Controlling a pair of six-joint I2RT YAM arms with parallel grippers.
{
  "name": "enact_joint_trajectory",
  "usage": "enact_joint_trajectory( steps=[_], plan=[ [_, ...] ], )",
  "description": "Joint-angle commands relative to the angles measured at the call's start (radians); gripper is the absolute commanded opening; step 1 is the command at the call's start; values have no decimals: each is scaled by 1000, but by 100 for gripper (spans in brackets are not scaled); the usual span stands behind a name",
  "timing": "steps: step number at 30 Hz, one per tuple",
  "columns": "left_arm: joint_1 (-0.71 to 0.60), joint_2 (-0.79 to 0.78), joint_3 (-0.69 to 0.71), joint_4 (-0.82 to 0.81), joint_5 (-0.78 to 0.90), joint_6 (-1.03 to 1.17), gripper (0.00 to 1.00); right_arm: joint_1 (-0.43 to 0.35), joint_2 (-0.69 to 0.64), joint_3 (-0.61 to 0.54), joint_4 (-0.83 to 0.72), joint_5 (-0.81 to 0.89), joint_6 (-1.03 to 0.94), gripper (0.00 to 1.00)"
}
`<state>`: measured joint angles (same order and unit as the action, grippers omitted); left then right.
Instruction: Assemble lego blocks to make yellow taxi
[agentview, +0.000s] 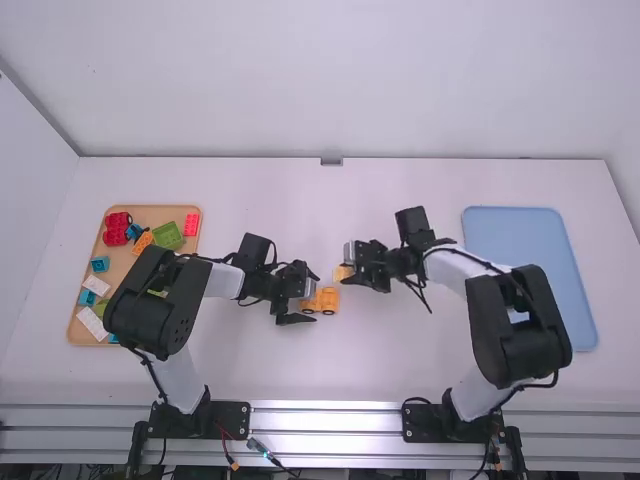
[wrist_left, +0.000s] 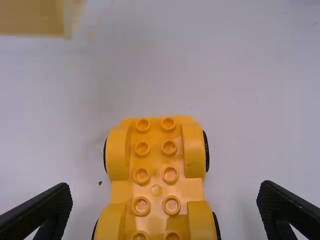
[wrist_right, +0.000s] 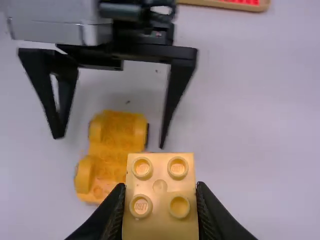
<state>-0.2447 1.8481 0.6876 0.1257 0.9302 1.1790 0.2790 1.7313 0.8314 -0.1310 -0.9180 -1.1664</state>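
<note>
The car (wrist_left: 156, 165) lies on the table (agentview: 250, 370) near its middle, wheels down and studs up. Its long axis goes from left to right in the high view, one end to the left arm and the other to the right side; which end is the front, I cannot tell. The left gripper (agentview: 312, 301) is wide, one finger on each side of the car, with a gap on both sides, and it points along this same axis. The right gripper (agentview: 350, 272) is closed around a yellow block (wrist_right: 160, 212), pressing it from two sides; it points to the left arm. The block is square, its four studs turned to the right wrist camera. In the high view it is just beside the car's right end, on the far side. It has no clear long axis.
</note>
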Motion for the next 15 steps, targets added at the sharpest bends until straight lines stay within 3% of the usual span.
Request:
enact_joint_trajectory(
  steps=[1, 5, 15],
  plan=[
    [10, 8, 14, -1, 30, 15, 99, 16, -22, -59, 48, 36, 136, 8],
    [9, 14, 15, 9, 22, 15, 99, 56, -21, -109, 126, 39, 188, 5],
    [10, 82, 16, 90, 75, 15, 99, 110, 7, -112, 131, 39, 199, 1]
  ],
)
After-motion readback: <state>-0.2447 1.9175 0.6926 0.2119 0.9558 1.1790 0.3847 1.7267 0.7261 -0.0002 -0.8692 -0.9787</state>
